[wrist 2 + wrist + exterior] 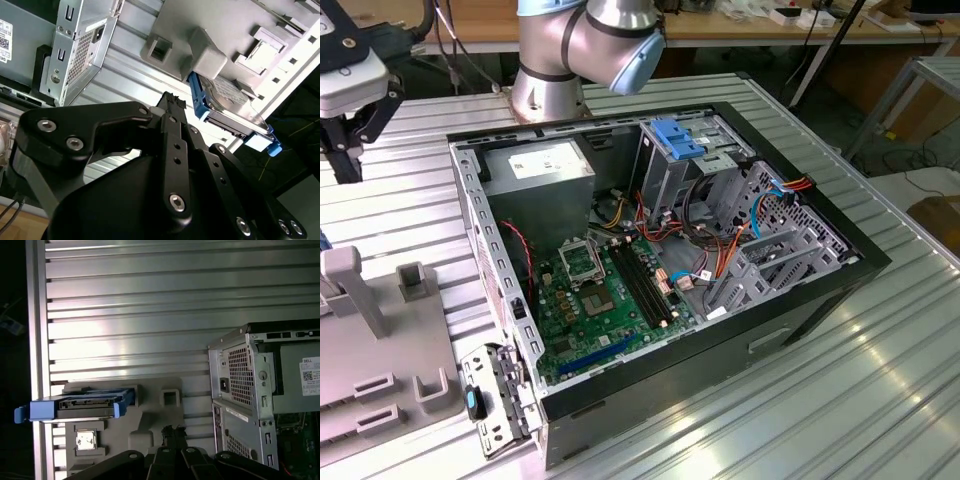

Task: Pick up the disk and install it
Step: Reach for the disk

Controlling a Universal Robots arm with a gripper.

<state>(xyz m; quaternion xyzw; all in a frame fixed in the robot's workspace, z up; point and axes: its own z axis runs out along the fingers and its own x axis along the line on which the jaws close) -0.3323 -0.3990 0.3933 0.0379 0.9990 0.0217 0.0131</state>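
Note:
The disk, a dark drive in a bright blue carrier, rests in a slot of the grey fixture plate on the ribbed table. It also appears in the second wrist view, the disk tucked behind a grey block of the fixture. My gripper hangs above the table between the fixture and the computer case, apart from the disk. Its black fingers look shut with nothing between them. In the exterior view my gripper is at the far left, above the grey fixture plate.
The open computer case lies on the ribbed metal table, with a motherboard, cables and a light-blue latch piece over the drive cage. The arm's base stands behind the case. The case's rear panel is close to my gripper.

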